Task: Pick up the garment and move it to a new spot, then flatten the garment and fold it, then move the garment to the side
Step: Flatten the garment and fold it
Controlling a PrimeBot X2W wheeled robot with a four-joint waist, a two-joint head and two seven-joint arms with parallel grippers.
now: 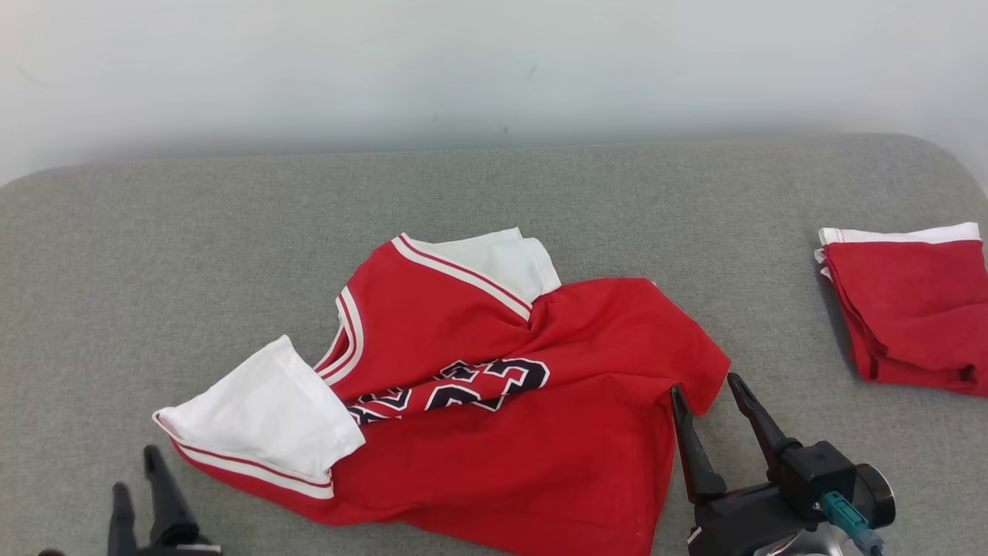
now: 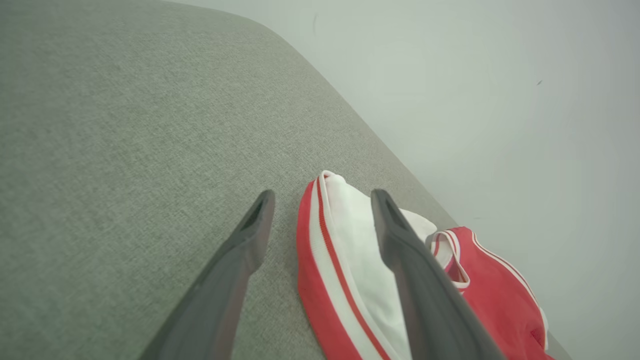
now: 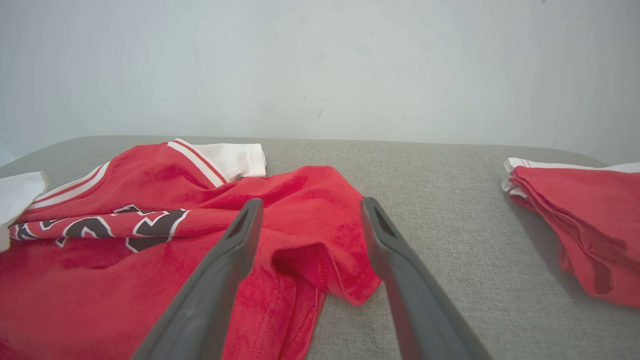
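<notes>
Jersey: red, white sleeves, red-and-white striped trim, lay rumpled on the grey cushion. Dark, white-edged numerals read "23"; the lettering beside them was creased and unreadable.

Right gripper: low, jaws wide, empty. The jersey's hem corner sat between its tips; contact unclear.

Left gripper: jaws apart, holding nothing. White sleeve cuff just ahead on its right.

Folded red garment: well right of the right gripper.
</notes>
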